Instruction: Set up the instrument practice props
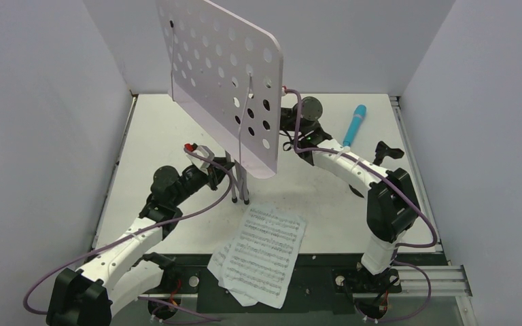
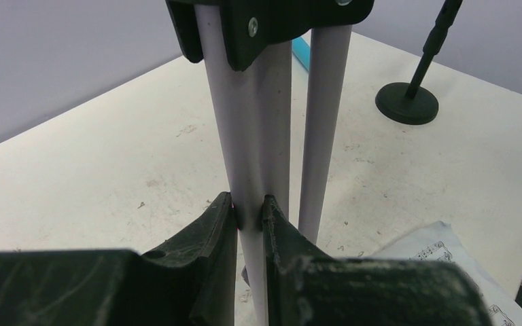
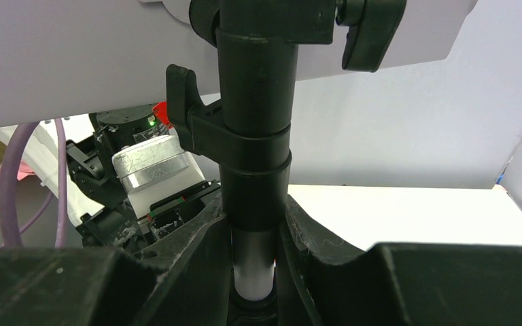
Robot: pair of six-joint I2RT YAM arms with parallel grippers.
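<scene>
Left pincer (image 2: pixel 248 210) narrow, clamped on one lilac leg (image 2: pixel 255 136) of the music stand (image 1: pixel 221 75), a second leg (image 2: pixel 325 122) just beyond it. Right pincer (image 3: pixel 255 224) closed on the stand's centre column, right under the black collar (image 3: pixel 255 136). Legs look bunched together, not spread, so the stand probably can't hold itself up. Risks: the big perforated desk makes it top-heavy, so if the right pincer slackens it tips. The smooth leg could slide through the left fingers. Pulling the leg sideways may twist the column in the right grip. Sheet-music pages (image 1: pixel 265 251) lie just beside the left pincer, so leg tips could snag them. Mic stand (image 2: pixel 406 103) is ahead of it, well apart; microphone (image 1: pixel 355 124) is off to the right pincer's side.
</scene>
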